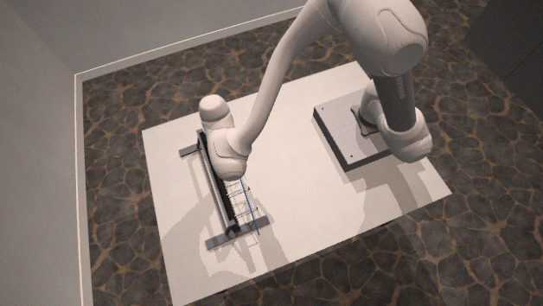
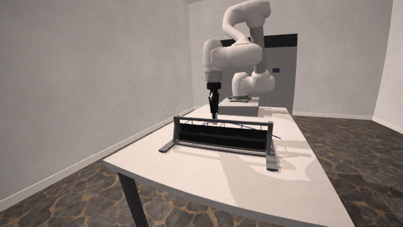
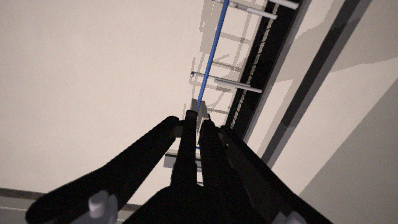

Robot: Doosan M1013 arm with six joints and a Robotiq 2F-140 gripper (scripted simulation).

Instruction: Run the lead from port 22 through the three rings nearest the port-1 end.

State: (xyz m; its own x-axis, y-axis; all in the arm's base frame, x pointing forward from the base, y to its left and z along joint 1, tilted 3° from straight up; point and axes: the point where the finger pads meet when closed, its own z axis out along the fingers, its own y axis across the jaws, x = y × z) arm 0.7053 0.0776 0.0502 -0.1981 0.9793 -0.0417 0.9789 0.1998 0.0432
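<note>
My gripper [image 2: 214, 121] [image 3: 196, 107] points down on the panel's front side, its fingers shut on the blue lead. The arm hides it in the top view. The lead [image 1: 255, 223] [image 2: 276, 137] [image 3: 213, 50] runs from the fingertips along the ring row. Its free end sticks out past the port-1 end, over the rack's foot. A cable-manager ring [image 3: 252, 89] lies just beyond the fingertips, and the lead crosses it; whether inside or above its gap I cannot tell. The black panel [image 2: 221, 136] stands upright in the rack. Fingers hide the lead's port-22 side; port numbers are unreadable.
The rack's port-1 end foot [image 1: 214, 243] [image 2: 272, 165] and far foot [image 1: 188, 150] [image 2: 166, 147] rest on the white table [image 1: 294, 207] [image 2: 192, 176]. The rack's top bar [image 2: 237, 121] runs behind the fingers. The arm's base block [image 1: 341, 130] stands across the table.
</note>
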